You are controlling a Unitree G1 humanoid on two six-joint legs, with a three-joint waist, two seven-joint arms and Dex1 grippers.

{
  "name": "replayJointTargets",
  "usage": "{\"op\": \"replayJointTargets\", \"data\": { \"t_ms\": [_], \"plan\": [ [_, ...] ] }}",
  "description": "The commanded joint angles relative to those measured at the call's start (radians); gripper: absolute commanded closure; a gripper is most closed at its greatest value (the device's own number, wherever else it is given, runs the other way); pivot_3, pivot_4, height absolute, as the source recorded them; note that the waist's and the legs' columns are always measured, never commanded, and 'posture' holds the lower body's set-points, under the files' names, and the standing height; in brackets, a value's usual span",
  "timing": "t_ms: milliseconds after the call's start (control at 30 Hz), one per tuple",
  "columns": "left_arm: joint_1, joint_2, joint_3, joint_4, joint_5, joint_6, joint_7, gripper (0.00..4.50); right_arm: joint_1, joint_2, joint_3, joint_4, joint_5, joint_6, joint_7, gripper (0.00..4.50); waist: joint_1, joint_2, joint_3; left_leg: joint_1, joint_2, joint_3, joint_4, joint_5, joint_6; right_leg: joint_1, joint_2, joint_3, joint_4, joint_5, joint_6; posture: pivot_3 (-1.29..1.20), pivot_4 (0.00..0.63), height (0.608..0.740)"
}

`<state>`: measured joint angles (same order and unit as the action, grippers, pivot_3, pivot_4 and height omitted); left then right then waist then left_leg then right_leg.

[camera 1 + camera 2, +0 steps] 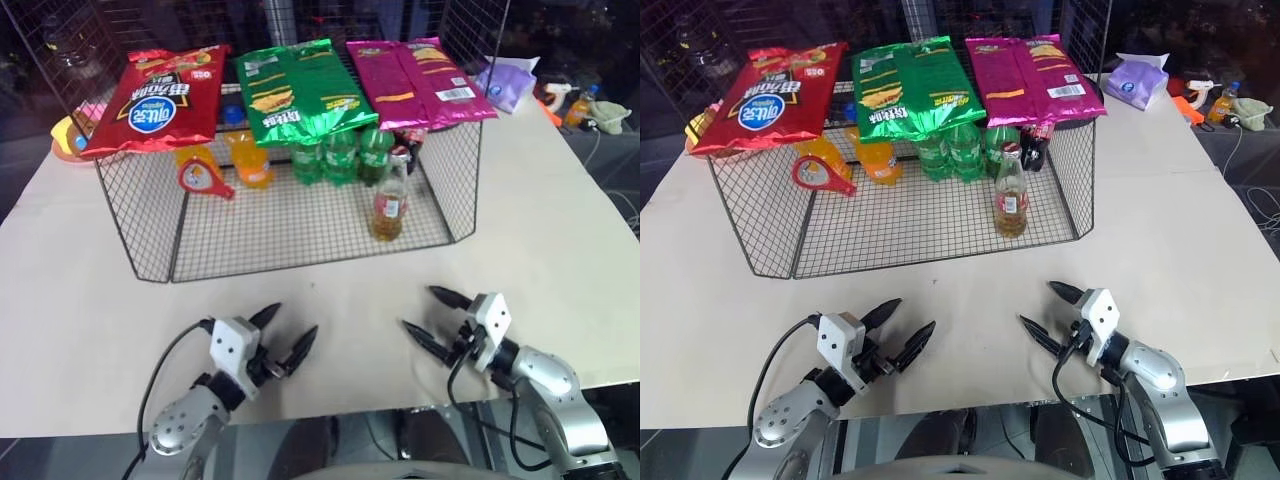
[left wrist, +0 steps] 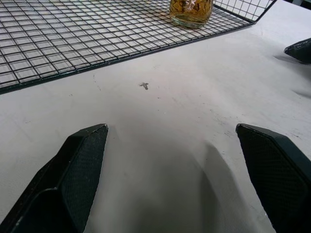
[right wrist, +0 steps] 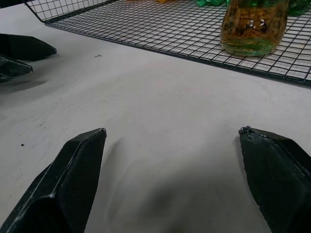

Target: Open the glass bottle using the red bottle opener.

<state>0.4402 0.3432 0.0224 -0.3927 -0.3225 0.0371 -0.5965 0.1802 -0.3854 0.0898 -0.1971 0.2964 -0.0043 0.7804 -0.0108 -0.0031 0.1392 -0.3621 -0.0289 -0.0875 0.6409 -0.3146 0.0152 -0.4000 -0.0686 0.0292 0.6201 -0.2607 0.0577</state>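
Glass bottle [image 1: 389, 203] stands inside wire rack [image 1: 140, 245], green bottles [image 1: 340, 158] just behind.

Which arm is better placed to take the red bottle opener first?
Left, probably: the red bottle opener lies on the rack's left side, nearer the open left gripper. The right gripper faces the glass bottle.

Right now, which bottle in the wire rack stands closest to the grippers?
The glass bottle of amber liquid, alone at the rack's open front; the green bottles and orange bottles stand behind.

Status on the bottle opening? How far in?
Nothing done: the glass bottle stands capped on the wire rack. The red bottle opener lies there untouched. Left gripper and right gripper are open and empty. Picking up, uncapping remain.
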Motion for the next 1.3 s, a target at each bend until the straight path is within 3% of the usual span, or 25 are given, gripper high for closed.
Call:
{"op": "replayJointTargets", "data": {
  "t_ms": [33,867,1100,1300],
  "plan": [
    [0.017,0.012,-0.006,-0.009,0.002,-0.001,-0.011,0.1,0.016,-0.005,0.019,0.0,-0.002,0.023,0.005,0.09,0.0,0.0,0.0,0.0,0.0,0.0,0.0,0.0,0.0,0.0,0.0,0.0,0.0,0.0,0.0,0.0,0.15,0.74],
    [0.001,0.022,0.02,-0.006,-0.014,0.026,0.015,0.1,-0.014,-0.002,0.012,0.028,0.008,0.017,0.01,0.09,0.0,0.0,-0.001,0.001,-0.001,-0.002,0.011,0.0,0.0,0.004,0.001,-0.002,0.008,0.0,0.0,0.0,0.15,0.74],
    [-0.074,0.001,0.068,-0.026,0.012,0.031,0.112,0.1,-0.045,0.0,0.014,0.031,0.02,-0.017,0.038,0.09,0.0,0.0,-0.001,0.002,-0.001,-0.002,0.013,0.0,0.0,0.004,0.002,-0.002,0.013,0.0,0.0,0.0,0.15,0.74],
    [-0.263,0.018,0.183,0.031,0.042,0.054,0.231,0.1,-0.098,0.018,0.02,-0.002,0.066,-0.04,0.081,0.09,0.0,0.0,0.0,0.002,-0.001,-0.002,0.017,0.001,-0.002,0.003,0.005,-0.002,0.019,0.0,0.0,0.0,0.15,0.74]
  ]
}}
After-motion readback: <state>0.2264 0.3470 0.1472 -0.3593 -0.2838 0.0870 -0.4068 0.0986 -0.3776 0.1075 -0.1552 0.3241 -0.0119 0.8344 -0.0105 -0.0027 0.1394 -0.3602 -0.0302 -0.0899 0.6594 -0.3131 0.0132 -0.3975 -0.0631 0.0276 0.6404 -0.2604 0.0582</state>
